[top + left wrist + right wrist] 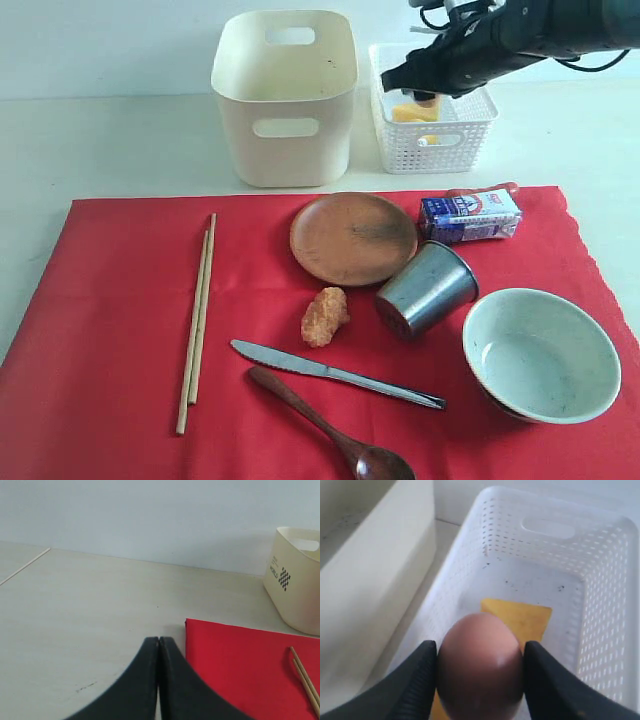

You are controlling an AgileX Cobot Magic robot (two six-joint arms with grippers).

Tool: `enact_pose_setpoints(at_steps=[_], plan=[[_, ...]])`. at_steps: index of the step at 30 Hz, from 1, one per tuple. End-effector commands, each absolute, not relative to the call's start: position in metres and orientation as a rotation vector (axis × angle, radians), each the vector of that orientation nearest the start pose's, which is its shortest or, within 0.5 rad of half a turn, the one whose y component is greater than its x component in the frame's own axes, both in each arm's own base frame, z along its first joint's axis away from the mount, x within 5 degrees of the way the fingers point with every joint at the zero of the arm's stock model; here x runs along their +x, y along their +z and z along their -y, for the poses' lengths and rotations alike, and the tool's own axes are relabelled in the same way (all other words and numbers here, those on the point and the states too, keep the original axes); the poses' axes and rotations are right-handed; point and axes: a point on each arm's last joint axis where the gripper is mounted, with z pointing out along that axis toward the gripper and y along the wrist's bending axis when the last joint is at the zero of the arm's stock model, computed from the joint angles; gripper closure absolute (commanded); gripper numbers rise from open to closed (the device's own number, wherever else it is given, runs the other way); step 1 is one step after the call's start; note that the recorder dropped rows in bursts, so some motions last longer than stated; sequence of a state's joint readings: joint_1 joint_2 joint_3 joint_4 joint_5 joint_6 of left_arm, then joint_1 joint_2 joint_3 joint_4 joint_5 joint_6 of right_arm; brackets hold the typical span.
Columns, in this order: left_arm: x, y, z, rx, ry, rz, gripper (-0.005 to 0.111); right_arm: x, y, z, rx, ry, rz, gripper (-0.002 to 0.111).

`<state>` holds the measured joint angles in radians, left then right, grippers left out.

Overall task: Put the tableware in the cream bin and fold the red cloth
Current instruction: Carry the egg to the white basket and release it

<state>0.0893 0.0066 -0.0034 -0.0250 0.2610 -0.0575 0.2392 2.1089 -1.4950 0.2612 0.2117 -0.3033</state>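
**Pale table, red cloth laid out, right claw over the basket with an egg**

The table [100, 150] is pale and sits against a plain white wall [150, 515]. The red cloth [120, 330] lies flat across the near side, bright and unfolded, with a scalloped right edge.

All the tableware is on the cloth:
- The chopsticks [197, 320] lie side by side on the left.
- The round brown plate [352, 238] is near the middle.
- The grey metal cup [428, 288] is tipped on its side just beside the plate.
- The pale speckled bowl [540, 355] stands upright on the right.
- The knife [335, 373] and the dark spoon [330, 425] lie slantwise along the front.

A nugget [325, 316] and a blue-and-white carton [470, 216] also lie on the cloth.

Behind the cloth stands the tall cream bin [285, 95], which has rounded corners and oval handle holes. Nothing shows inside it from here. Just to its right is the white basket [470, 140].

The right gripper [425, 85] hangs over the basket with its fingers clamped on a brown egg [480, 665]. A yellow cheese wedge [525, 617] lies on the basket floor beneath.

The left gripper [159, 645] is held up over bare table off the cloth's left corner, and its fingers are pressed together on nothing.
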Motion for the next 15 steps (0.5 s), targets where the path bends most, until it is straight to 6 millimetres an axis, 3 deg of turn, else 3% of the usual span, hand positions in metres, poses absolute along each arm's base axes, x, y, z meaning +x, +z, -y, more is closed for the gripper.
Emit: enact_pose_setpoints(at_steps=[1, 7, 15], plan=[[0.055, 0.19, -0.004, -0.147, -0.004, -1.735, 0.104, 0.477, 0.17, -0.104, -0.297, 0.145, -2.255, 0.108], [0.055, 0.19, -0.004, -0.147, -0.004, -1.735, 0.104, 0.486, 0.16, -0.098, -0.209, 0.16, -2.252, 0.105], [0.055, 0.19, -0.004, -0.147, -0.004, -1.735, 0.104, 0.487, 0.158, -0.098, -0.208, 0.158, -2.244, 0.062]])
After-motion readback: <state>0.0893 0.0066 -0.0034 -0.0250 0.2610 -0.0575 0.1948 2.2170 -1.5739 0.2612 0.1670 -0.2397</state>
